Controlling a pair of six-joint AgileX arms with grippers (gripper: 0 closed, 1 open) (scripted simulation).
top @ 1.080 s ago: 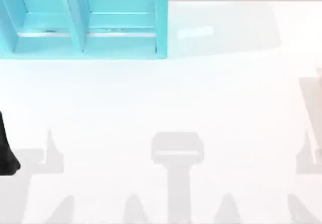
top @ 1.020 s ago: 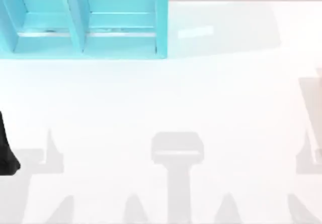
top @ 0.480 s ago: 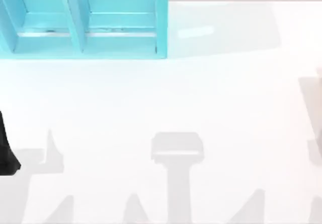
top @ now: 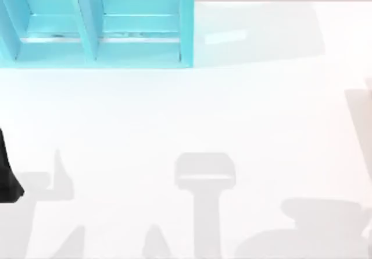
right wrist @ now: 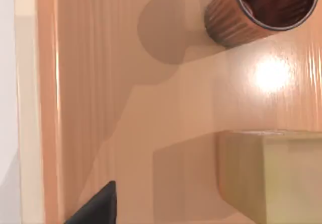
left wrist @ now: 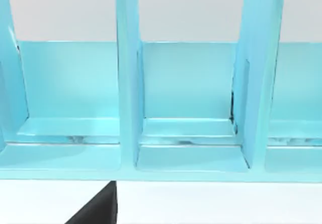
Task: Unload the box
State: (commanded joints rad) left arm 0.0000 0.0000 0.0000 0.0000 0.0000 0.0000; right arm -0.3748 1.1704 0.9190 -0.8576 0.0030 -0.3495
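In the right wrist view I look down into the box (right wrist: 100, 83), whose floor and one side wall are tan wood. A brown ribbed cup (right wrist: 251, 12) stands upright inside it, its mouth open. A pale yellowish block (right wrist: 276, 178) rests on the box floor a short way from the cup. A dark part of my right gripper (right wrist: 95, 206) hangs above bare box floor, touching neither thing. My left arm (top: 7, 174) sits at the table's left edge, and a dark part of my left gripper (left wrist: 95, 211) faces the shelf.
A light-blue shelf unit (top: 93, 26) with upright dividers stands at the table's back left; its compartments (left wrist: 186, 93) hold nothing. The white tabletop (top: 192, 113) spreads in front of it, and a broad arm shadow (top: 314, 224) lies at the front right.
The right arm's shadow has slid in across the table's front right corner and grown. The left arm and the shelf have not moved.
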